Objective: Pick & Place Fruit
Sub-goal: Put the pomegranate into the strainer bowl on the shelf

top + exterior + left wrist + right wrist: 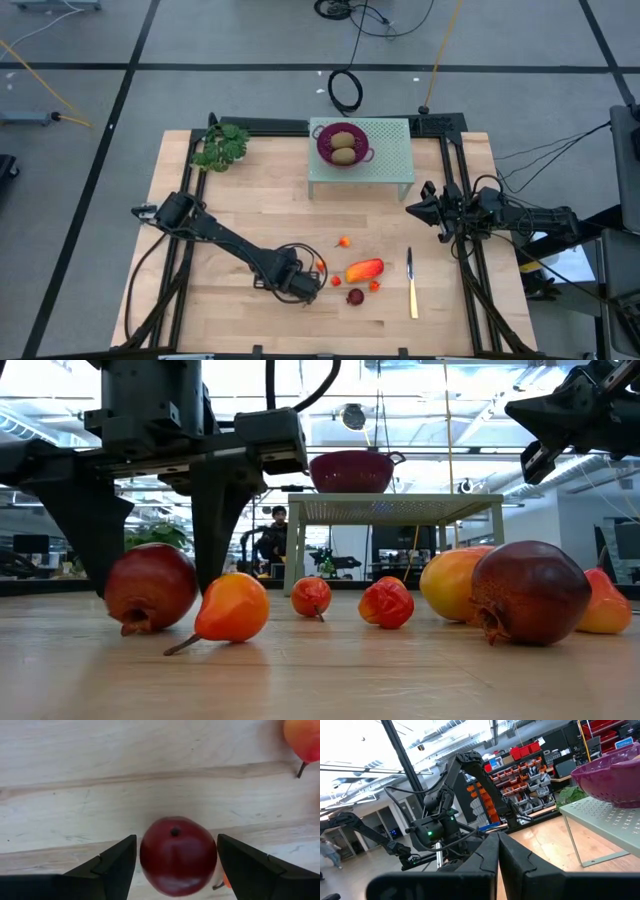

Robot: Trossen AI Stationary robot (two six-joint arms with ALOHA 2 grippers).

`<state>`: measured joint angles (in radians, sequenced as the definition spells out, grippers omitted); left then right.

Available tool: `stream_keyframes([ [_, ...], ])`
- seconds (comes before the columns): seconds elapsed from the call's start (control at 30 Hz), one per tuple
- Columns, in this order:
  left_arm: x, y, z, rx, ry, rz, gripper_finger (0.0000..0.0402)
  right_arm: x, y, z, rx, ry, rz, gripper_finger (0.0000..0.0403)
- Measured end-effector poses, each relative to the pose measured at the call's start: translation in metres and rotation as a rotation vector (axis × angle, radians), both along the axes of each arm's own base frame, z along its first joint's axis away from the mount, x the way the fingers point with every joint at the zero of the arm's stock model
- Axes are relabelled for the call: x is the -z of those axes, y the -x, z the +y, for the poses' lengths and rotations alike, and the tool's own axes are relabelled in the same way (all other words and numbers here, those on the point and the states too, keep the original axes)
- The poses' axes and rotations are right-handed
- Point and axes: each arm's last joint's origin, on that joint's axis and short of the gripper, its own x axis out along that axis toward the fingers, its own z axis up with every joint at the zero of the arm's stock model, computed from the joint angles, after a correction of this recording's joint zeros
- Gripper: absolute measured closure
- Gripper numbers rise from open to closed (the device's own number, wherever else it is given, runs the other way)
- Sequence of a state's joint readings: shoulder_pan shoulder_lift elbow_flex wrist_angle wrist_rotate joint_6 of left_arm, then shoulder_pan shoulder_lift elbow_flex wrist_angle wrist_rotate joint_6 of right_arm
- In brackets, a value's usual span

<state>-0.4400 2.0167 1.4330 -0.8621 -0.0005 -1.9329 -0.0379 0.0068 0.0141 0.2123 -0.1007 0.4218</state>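
Straddling a dark red ball [178, 855], my left gripper [176, 862] has its fingers spread open on either side, neither visibly touching it. The ball sits on the wooden table [250, 200], with a small orange-red fruit [233, 608] just beside it. If I close off-centre, I reckon the round ball could squirt out or nudge that neighbour. The left arm reaches low across the table, wrist pointing down. The right gripper [497, 851] waits, pinched closed, raised at the table's right edge.
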Motion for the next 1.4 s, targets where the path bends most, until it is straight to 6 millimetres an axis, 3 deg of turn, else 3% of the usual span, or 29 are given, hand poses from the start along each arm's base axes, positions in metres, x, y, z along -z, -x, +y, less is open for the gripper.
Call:
stream_keyframes([
  [0.3, 0.0, 0.003, -0.006, 0.018, 0.017, 0.009, 0.0131, 0.0, 0.0, 0.0, 0.0, 0.0, 0.0, 0.0399],
  [0.53, 0.011, -0.001, -0.009, 0.018, 0.033, 0.017, 0.0131, 0.0, 0.0, 0.0, 0.0, 0.0, 0.0, 0.0399],
  [1.13, 0.011, -0.002, -0.007, 0.01, 0.015, 0.01, 0.0131, 0.0, 0.0, -0.001, 0.05, -0.014, 0.003, 0.0399],
  [1.4, 0.011, -0.002, -0.007, 0.013, 0.014, 0.009, 0.0201, 0.0, 0.0, -0.002, 0.05, -0.014, 0.003, 0.0399],
])
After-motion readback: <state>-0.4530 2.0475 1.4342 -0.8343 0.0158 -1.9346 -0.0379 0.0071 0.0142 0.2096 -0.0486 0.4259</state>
